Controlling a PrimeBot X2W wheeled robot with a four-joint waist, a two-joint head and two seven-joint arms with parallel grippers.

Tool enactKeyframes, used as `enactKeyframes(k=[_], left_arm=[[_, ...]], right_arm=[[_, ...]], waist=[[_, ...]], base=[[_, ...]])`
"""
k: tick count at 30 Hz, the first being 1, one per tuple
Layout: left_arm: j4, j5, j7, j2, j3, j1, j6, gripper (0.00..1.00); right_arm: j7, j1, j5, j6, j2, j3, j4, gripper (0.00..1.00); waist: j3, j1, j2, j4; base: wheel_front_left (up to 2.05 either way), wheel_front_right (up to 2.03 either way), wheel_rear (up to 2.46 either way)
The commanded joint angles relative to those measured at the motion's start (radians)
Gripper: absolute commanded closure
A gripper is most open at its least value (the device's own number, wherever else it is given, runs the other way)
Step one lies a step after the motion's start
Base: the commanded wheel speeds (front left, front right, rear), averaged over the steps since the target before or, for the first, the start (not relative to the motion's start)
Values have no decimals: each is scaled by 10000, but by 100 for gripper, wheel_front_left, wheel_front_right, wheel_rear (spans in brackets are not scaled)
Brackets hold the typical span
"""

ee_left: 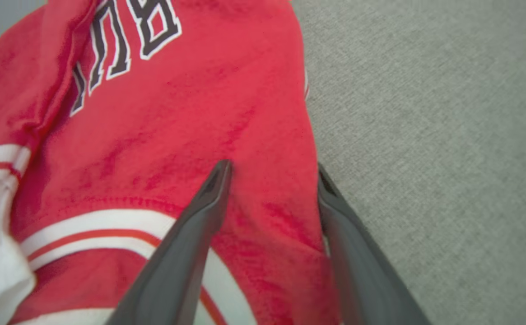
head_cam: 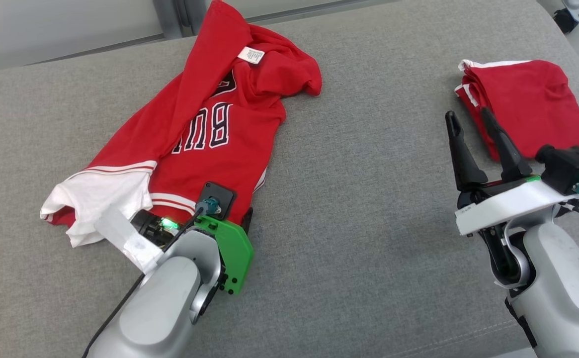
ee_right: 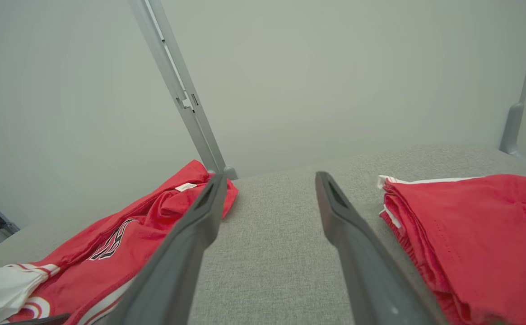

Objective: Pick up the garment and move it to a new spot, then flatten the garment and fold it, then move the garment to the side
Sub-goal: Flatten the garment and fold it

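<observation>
Over the jersey [head_cam: 205,164] hem, left arm [head_cam: 165,298] angled down, fingers [ee_left: 190,234] apart.

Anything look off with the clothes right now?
Yes: the red jersey lies skewed and rumpled, its top folded over so the label shows, and its white sleeve is bunched. The folded red garment at right looks tidy.

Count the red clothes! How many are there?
2. The crumpled red jersey lies on the left of the grey cushion; a folded red garment sits on the right. None seems hidden.
</observation>
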Motion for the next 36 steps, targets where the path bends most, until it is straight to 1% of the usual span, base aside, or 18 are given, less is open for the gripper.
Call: enactKeyframes(k=[1, 4, 7, 12, 16, 19, 20, 21, 25, 27, 29, 32, 33, 34, 35, 36], left_arm=[[-36, -3, -163, 40, -49, 5, -81, 100], [-328, -144, -344, 144, -180, 353, -371, 100], [-956, -366, -288, 392, -211, 734, -666, 100], [-2841, -1159, 440, 920, -415, 1680, -1034, 100], [-4828, -1865, 1210, 1312, -467, 2268, -1108, 100], [-5865, -2563, 1785, 1532, -155, 2543, -1024, 100], [-6092, -2801, 2007, 1732, 45, 2533, -995, 100], [-6194, -2970, 2194, 1903, 250, 2485, -944, 100], [-5876, -4669, 3014, 2478, 1365, 2248, -1017, 100], [-5283, -5381, 3324, 2902, 1969, 1986, -1079, 100], [-4636, -5937, 3544, 3107, 2314, 1811, -1122, 100], [-3546, -6404, 3630, 3402, 2786, 1505, -1157, 100], [-3143, -6487, 3606, 3437, 2874, 1409, -1175, 74], [-2873, -6526, 3528, 3429, 2947, 1314, -1185, 5], [-2570, -6554, 3370, 3424, 3047, 1188, -1205, 0], [-2372, -6492, 3205, 3448, 3088, 1102, -1215, 0]], right_arm=[[-23, 188, -115, -7, 27, -60, -15, 0], [-23, 406, -117, -7, 20, -200, 36, 0], [-23, 608, -126, -7, -28, -279, 76, 0], [14, 967, -105, -7, -119, -368, 135, 0], [122, 1132, -95, -7, -94, -395, 90, 0], [196, 1159, -90, -7, -57, -379, 45, 0], [227, 1151, -68, -7, -42, -358, 28, 0], [252, 1138, -50, -7, -35, -342, 21, 0], [379, 994, -29, -7, -62, -308, -4, 0], [419, 892, -21, -7, -43, -287, -12, 0], [438, 789, 2, -7, -21, -256, -3, 0], [454, 706, 35, -7, 23, -197, 55, 0], [453, 683, 46, -7, 33, -173, 82, 0], [449, 673, 44, -7, 39, -155, 105, 0], [434, 660, 44, -7, 38, -139, 132, 0], [419, 649, 49, -7, 32, -137, 158, 0]], waist=[[-165, 0, -1, 34], [-477, 0, -1, 194], [-811, 0, -1, 435], [-1299, 0, -1, 928], [-1491, 0, -1, 1159], [-1495, 0, -1, 1198], [-1482, 0, -1, 1187], [-1458, 0, -1, 1169], [-1250, 0, -1, 992], [-1115, 0, -1, 841], [-973, 0, -1, 696], [-802, 0, -1, 513], [-756, 0, -1, 464], [-732, 0, -1, 432], [-716, 0, -1, 405], [-709, 0, -1, 389]], base=[[0, 0, 0], [0, 0, 0], [0, 0, 0], [0, 0, 0], [0, 0, 0], [0, 0, 0], [0, 0, 0], [0, 0, 0], [0, 0, 0], [0, 0, 0], [0, 0, 0], [0, 0, 0], [0, 0, 0], [0, 0, 0], [0, 0, 0], [0, 0, 0]])
